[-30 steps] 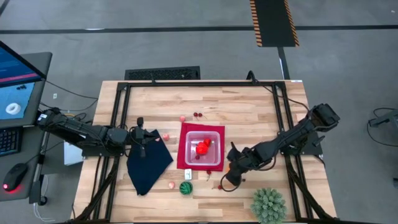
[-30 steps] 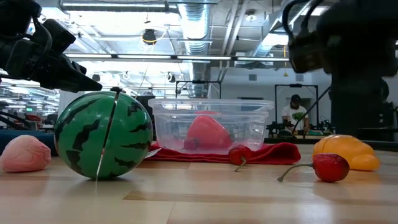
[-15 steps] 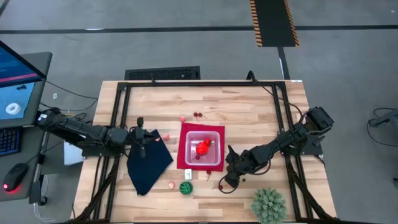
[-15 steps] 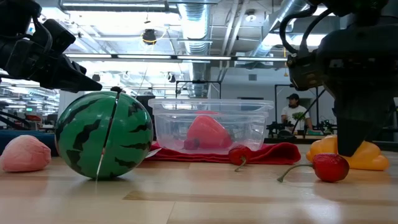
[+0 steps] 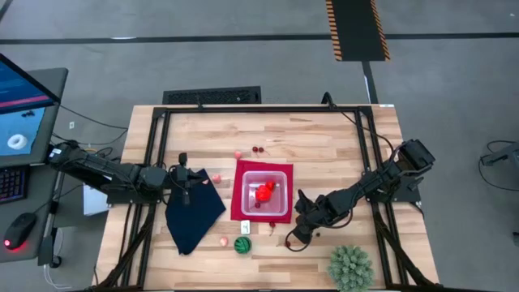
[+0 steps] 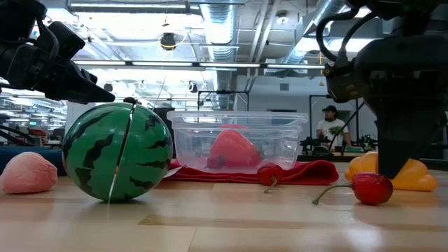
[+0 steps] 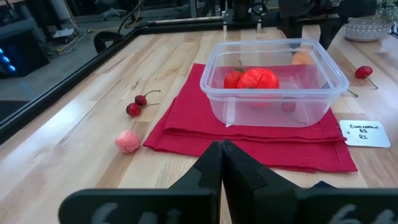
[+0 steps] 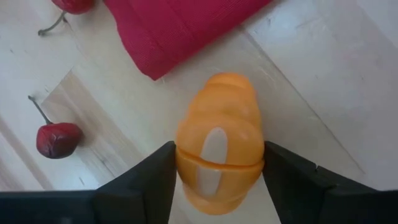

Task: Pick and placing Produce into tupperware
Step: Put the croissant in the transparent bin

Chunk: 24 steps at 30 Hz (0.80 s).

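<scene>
Right wrist view shows my right gripper (image 8: 217,163) down over an orange toy fruit (image 8: 218,140), a lumpy, segmented piece with a pale stripe along its top. My two dark fingers (image 8: 147,177) stand on either side of it, apparently touching its flanks, though I cannot tell whether they are pressing on it; the fruit sits on the bare wood just off the corner of the red mat (image 8: 180,31). Near it lie a dark red cherry (image 8: 57,138) with a thin stem and, at the mat's edge, another red piece (image 8: 73,5) with a stem.

From above, that gripper (image 5: 302,229) sits just beside the mat's near right corner, and the clear tupperware (image 5: 265,195) stands on the mat in the middle of the wooden table (image 5: 324,142). The tub holds a red tomato-like piece (image 7: 259,79) and a strawberry (image 7: 232,78) touching it, with a small dark red piece (image 7: 287,106) low against the wall.

Outside the tub, two cherries (image 7: 137,104) and a pink ball (image 7: 127,140) lie on the wood beside the mat. The green striped watermelon ball (image 6: 116,152) sits near the table's front edge, a pink piece (image 6: 28,173) next to it.

My left gripper (image 7: 221,163) is closed with nothing in it, waiting over the navy cloth (image 5: 193,212) left of the mat. A spiky green plant ball (image 5: 350,267) stands at the front right corner.
</scene>
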Motion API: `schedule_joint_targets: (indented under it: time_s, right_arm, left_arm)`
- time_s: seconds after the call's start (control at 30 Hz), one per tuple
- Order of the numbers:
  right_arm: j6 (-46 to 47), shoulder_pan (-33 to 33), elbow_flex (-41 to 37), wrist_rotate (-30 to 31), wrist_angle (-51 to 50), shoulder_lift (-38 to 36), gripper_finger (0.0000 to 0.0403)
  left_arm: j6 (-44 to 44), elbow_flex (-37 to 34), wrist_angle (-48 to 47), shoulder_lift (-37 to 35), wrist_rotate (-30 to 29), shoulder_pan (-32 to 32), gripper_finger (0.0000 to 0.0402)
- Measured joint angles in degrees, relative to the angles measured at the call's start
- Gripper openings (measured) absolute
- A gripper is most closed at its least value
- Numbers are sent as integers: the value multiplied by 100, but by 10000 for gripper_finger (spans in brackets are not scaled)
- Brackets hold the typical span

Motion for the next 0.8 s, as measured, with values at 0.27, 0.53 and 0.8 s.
schedule_joint_targets:
  time_s: [0.27, 0.53, 0.8]
  right_arm:
    - [-22, 7, -4, 57, 6, 4, 229]
    - [-261, 4, 38, 101, 144, 16, 230]
    - [-365, 174, 480, 209, 26, 44, 229]
  left_arm:
    - [-22, 0, 0, 0, 1, 0, 0]
    - [-51, 2, 0, 0, 0, 0, 0]
    - [-49, 1, 0, 0, 0, 0, 0]
